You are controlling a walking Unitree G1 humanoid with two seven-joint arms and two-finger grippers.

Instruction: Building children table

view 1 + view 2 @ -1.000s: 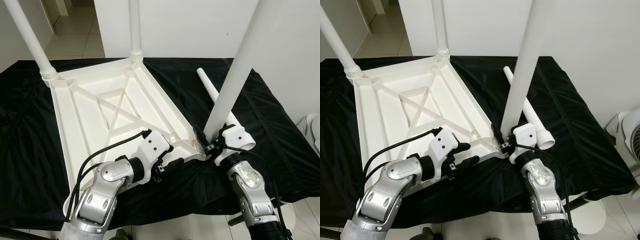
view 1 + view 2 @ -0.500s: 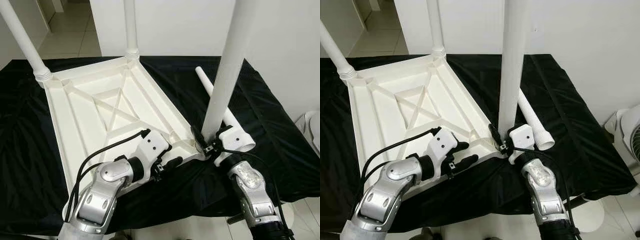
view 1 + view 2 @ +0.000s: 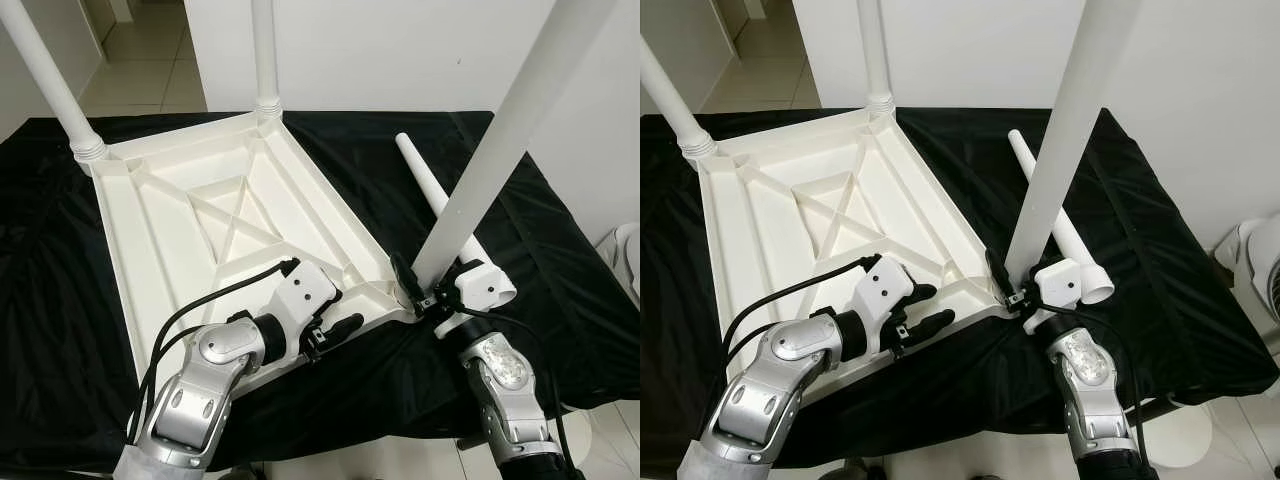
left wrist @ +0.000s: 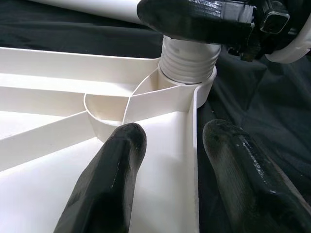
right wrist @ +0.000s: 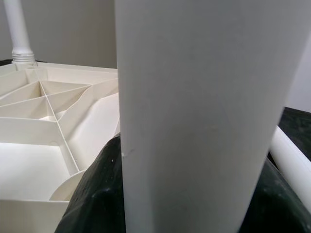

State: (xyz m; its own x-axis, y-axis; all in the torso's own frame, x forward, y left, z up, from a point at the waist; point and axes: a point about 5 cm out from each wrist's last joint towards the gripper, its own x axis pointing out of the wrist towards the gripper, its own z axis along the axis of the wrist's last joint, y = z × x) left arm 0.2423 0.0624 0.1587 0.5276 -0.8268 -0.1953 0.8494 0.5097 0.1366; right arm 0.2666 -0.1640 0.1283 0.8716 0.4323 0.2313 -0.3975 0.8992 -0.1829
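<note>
A white children's tabletop lies upside down on a black cloth. Two white legs stand screwed into its far corners. My right gripper is shut on a third leg just above the near right corner. That leg leans to the right, and its threaded end sits in the corner socket. My left gripper is open at the near rim beside that corner. One finger lies inside the tabletop and the other outside it, over the cloth. A fourth leg lies loose on the cloth behind my right gripper.
The black cloth covers the whole work surface and hangs over its near edge. A white wall stands close behind and to the right. A white fan stands on the floor at the far right. Tiled floor shows beyond the far left corner.
The leg in my right gripper stood nearly upright half a second ago and now leans well to the right, base still at the corner socket. My left gripper has stayed at the rim.
</note>
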